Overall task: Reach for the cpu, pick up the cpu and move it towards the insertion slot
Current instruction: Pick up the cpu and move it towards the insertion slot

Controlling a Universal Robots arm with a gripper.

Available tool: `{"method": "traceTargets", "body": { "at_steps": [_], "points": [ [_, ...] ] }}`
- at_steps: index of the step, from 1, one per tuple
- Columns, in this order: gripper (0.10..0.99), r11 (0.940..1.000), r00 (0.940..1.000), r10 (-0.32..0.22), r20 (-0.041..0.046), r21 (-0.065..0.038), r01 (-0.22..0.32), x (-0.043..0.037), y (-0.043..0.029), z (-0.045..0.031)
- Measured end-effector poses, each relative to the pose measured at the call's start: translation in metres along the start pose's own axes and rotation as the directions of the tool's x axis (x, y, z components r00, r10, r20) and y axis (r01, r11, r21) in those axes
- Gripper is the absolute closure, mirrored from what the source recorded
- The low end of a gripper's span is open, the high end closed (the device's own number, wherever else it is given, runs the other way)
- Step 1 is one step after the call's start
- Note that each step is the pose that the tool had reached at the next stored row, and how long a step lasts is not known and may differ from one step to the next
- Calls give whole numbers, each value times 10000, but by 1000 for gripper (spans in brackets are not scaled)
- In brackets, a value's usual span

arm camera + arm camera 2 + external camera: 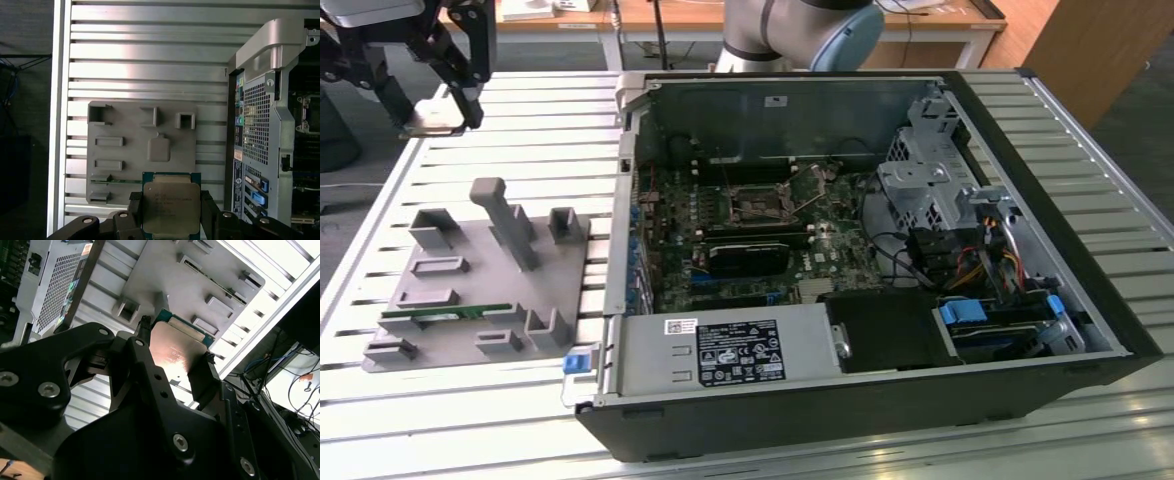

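Note:
The cpu [171, 207] is a flat square chip with a shiny silver top and a thin green rim. My gripper [171, 216] is shut on it, one black finger [135, 210] on each side. The second wrist view shows the cpu [177, 352] clamped the same way, raised above the grey holder plate [165, 280]. In the exterior view the gripper [438, 122] hangs at the far left over the slatted table, beyond the plate [474, 290]. The insertion slot [758, 200], a silver-framed socket with a dark centre, lies on the motherboard inside the open computer case [854, 250].
A green memory stick [447, 313] lies in the grey plate among raised holders. The case's wall [630, 200] stands between the plate and the motherboard. A black block [754, 255], cables and a drive cage [934, 180] crowd the case. The slatted table [520, 110] surrounds everything.

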State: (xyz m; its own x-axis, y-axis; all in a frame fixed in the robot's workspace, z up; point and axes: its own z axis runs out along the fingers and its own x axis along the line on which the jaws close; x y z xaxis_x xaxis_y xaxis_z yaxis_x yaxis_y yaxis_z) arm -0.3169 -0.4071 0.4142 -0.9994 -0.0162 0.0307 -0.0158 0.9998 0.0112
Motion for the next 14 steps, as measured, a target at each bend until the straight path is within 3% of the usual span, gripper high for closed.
{"method": "traceTargets", "body": {
  "at_steps": [14],
  "points": [
    [541,10000,10000,0,0,0,0,-118,-2,-3]
  ]
}}
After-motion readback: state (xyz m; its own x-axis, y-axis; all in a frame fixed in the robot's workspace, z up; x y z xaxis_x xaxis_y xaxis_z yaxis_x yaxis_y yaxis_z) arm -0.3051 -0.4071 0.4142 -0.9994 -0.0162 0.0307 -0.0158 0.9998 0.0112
